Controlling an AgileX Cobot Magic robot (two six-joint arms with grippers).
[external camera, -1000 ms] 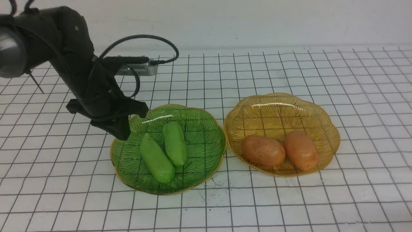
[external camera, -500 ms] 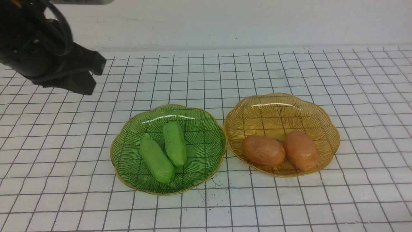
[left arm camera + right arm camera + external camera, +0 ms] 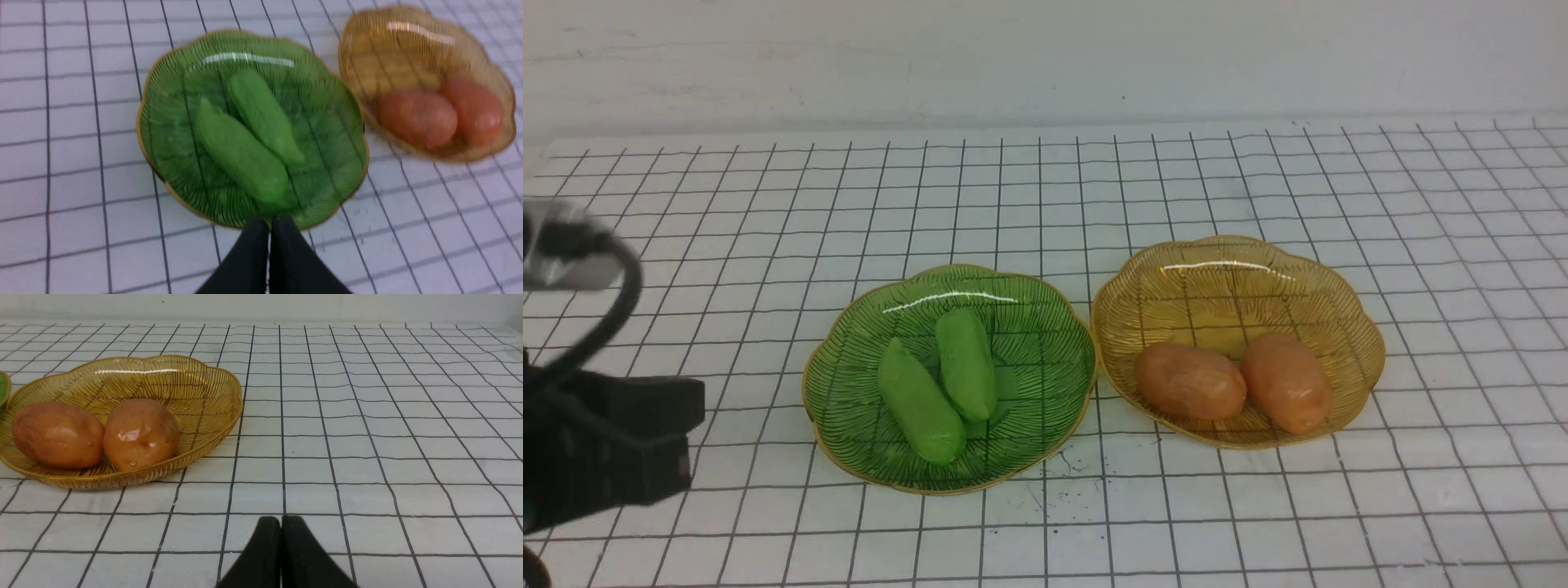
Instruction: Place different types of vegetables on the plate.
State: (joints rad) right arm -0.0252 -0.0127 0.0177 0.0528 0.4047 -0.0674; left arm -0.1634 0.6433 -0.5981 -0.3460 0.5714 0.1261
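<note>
hovering high at the near left, the left claw is clenched on nothing; the right claw likewise. on the gridded bench, two cucumbers lie touching in the green plate, two potatoes touching in the amber plate beside it.

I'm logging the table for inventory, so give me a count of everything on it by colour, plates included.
Green cucumbers: 2
Orange-brown potatoes: 2
Green plate: 1
Amber plate: 1
Total: 6
</note>
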